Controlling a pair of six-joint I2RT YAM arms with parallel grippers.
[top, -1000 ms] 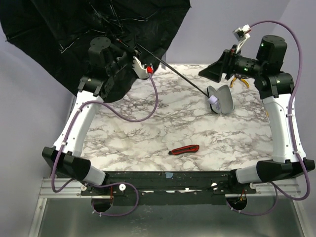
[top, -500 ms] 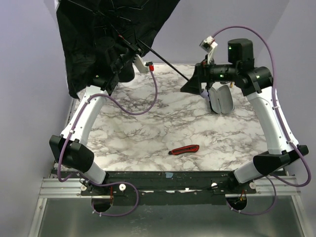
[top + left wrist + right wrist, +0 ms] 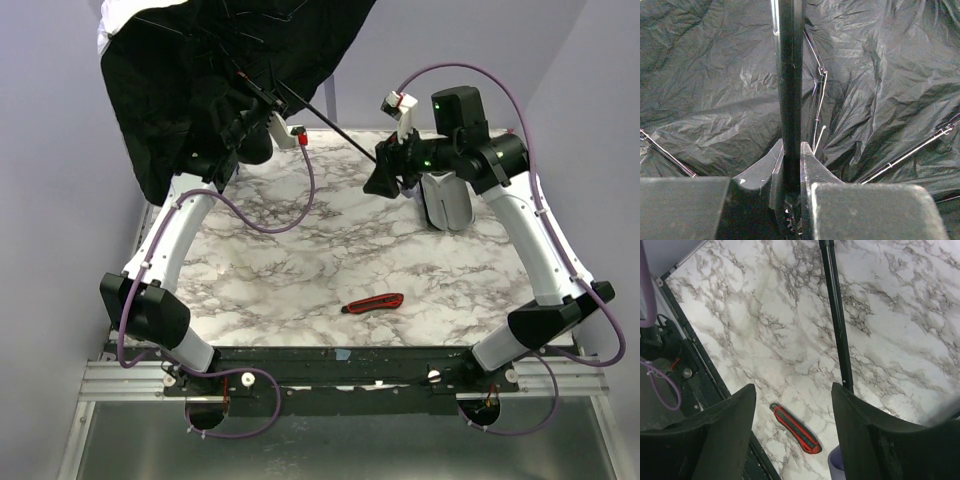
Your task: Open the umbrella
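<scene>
1. Marbled white surface (image 3: pixel 300 260) lies under both my arms, with pale lilac walls (image 3: pixel 600 60) rising behind it.
2. The folding umbrella (image 3: pixel 180 70) is raised over the far left corner. Its canopy is spread with the black inside facing the top camera, and a pale strip of the outside shows at the upper left edge.
3. My left jaws are clamped on its thin black shaft (image 3: pixel 790 100), close under the wire ribs.
4. The shaft slants down and to the right, above the far part of the surface, toward my right jaws.
5. My right jaws stand partly open. The shaft passes close by the inner edge of one of them, and I cannot tell whether it touches.
6. A small red-and-black utility knife (image 3: pixel 372 303) lies flat near the front middle, well apart from the umbrella.
7. A grey oval fabric pouch (image 3: pixel 447 200) sits at the far right, just beside my right wrist.
</scene>
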